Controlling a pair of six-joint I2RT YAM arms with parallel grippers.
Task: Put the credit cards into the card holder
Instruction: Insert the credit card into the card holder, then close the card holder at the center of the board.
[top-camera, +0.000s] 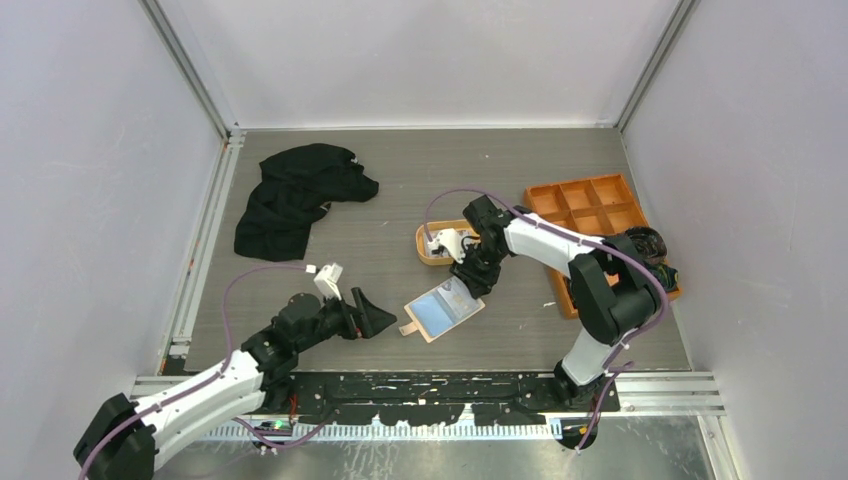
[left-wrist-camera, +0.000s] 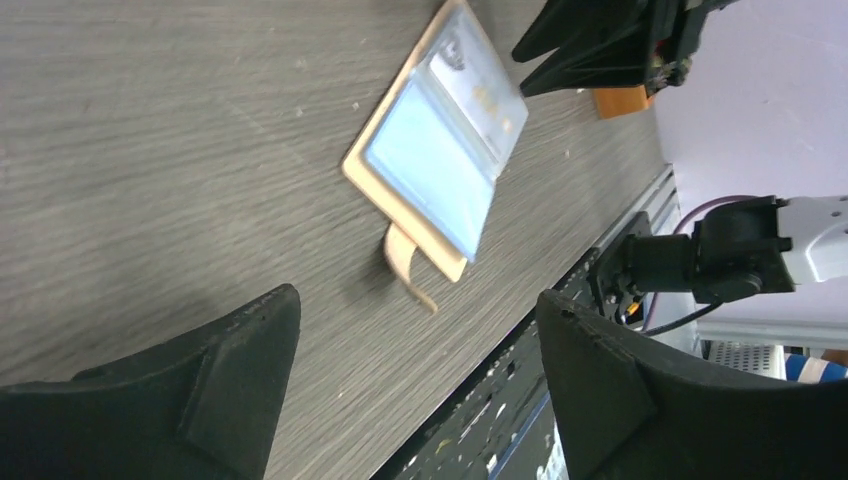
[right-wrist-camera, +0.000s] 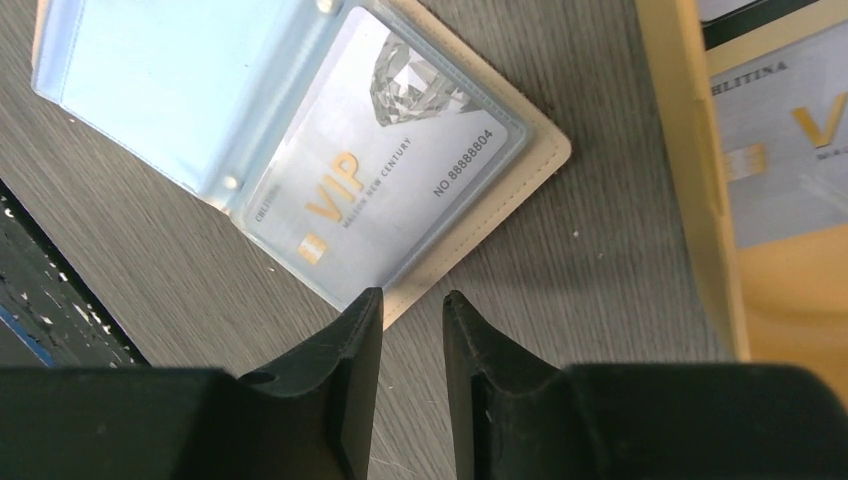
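Observation:
The card holder (top-camera: 443, 309) lies open on the table, pale blue inside, its snap tab pointing to the near left. One credit card (right-wrist-camera: 385, 180) with gold VIP print sits in its clear pocket. Further credit cards (right-wrist-camera: 790, 180) lie in the orange oval tray (top-camera: 425, 250) just behind. My right gripper (right-wrist-camera: 412, 298) hovers at the holder's far edge (top-camera: 470, 278), jaws a narrow gap apart with nothing between them. Left of the holder, my left gripper (left-wrist-camera: 415, 300) stands wide open and empty (top-camera: 380, 318), a short way from the tab. The holder (left-wrist-camera: 440, 160) lies ahead of its fingers.
A crumpled black cloth (top-camera: 295, 195) lies at the back left. An orange compartmented box (top-camera: 590, 215) stands at the right, partly under the right arm. The table's front edge with its black rail (top-camera: 450, 385) runs close to the holder.

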